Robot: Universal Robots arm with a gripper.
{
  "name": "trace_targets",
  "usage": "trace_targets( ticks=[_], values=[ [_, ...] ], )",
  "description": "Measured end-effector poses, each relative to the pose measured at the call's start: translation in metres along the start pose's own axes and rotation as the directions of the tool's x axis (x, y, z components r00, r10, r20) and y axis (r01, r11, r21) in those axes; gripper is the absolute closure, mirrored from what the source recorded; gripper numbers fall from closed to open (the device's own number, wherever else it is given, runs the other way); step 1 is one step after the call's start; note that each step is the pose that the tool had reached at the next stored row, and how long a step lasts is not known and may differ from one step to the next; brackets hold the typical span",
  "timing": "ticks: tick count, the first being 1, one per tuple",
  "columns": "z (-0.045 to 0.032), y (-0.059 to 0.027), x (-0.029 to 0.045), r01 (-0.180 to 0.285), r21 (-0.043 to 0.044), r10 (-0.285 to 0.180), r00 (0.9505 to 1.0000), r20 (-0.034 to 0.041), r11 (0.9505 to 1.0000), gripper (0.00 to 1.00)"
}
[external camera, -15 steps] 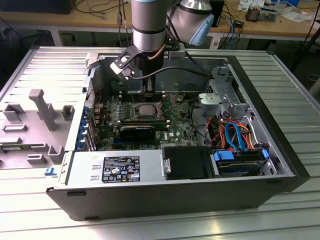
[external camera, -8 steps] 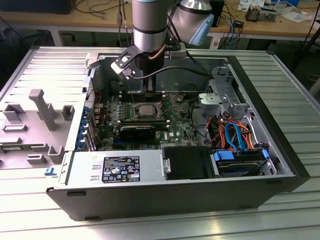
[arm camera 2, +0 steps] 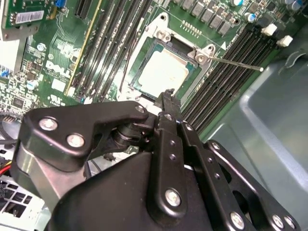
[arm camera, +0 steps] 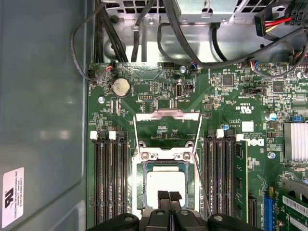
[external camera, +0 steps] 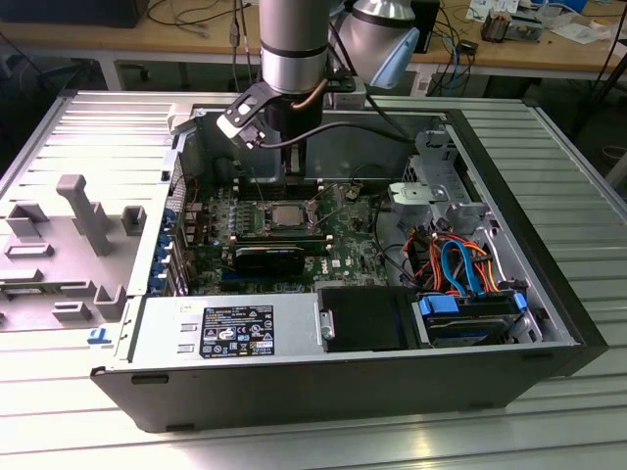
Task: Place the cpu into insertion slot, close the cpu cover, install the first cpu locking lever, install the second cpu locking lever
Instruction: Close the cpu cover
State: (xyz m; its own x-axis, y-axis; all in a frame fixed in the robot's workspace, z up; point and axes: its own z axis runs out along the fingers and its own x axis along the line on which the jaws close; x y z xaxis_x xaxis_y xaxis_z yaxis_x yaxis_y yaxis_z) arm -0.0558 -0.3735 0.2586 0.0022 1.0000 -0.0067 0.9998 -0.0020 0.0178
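Open computer case (external camera: 294, 387) lying on its side on a ribbed metal table (external camera: 549, 431); green motherboard (external camera: 343, 240) flat on the case floor.

Long black card (external camera: 269, 257) lies across the board; silver box with a black label (external camera: 238, 331) sits against the near wall, a black unit (external camera: 362, 318) just beside it; blue-framed drive (external camera: 470, 318) at the exterior view's right, orange and blue cables (external camera: 456, 264) looping above it; silver drive cage (external camera: 436, 186) behind those.

First wrist view: coin battery (arm camera: 121, 87) on the board; black memory slots (arm camera: 109, 178) in two banks; white sticker (arm camera: 13, 196) on the grey case wall.

Grey fixture blocks (external camera: 83, 211) on the table at the exterior view's left; wooden workbench (external camera: 176, 39) behind.
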Motion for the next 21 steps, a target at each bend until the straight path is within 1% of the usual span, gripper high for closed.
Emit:
trace_targets(
  ticks=[5, 12, 17, 21],
  values=[
    [0.0001, 0.0045, 0.0, 0.0, 0.0002, 0.0, 1.0, 0.0003, 1.0, 0.89],
    [0.0002, 0.0051, 0.0, 0.0, 0.0002, 0.0, 1.0, 0.0003, 1.0, 0.89],
    [0.0002, 0.0076, 0.0, 0.0, 0.0001, 0.0, 1.0, 0.0003, 1.0, 0.89],
    [0.0002, 0.0081, 0.0, 0.0, 0.0001, 0.0, 1.0, 0.0003, 1.0, 0.89]
  ],
)
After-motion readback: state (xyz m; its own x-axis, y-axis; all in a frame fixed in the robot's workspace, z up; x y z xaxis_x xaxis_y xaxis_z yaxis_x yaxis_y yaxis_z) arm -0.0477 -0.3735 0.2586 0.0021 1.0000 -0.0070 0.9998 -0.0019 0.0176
